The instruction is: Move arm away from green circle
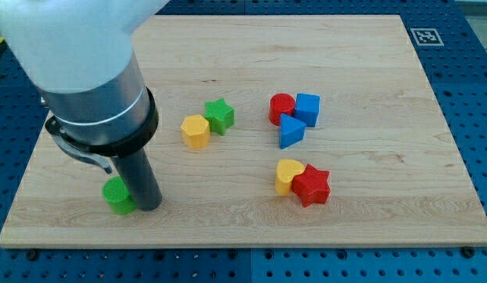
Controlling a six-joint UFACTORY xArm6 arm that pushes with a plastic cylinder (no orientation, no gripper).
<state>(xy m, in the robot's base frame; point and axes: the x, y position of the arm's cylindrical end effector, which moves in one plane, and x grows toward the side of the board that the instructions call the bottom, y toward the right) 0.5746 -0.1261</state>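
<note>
The green circle sits near the board's lower left. My dark rod comes down from the arm's grey and white body at the view's upper left. My tip rests on the board right beside the green circle, on its right side, touching or nearly touching it.
A yellow hexagon and a green star sit together at mid board. A red cylinder, a blue cube and a blue triangle cluster to the right. A yellow heart touches a red star. The wooden board lies on a blue pegboard table.
</note>
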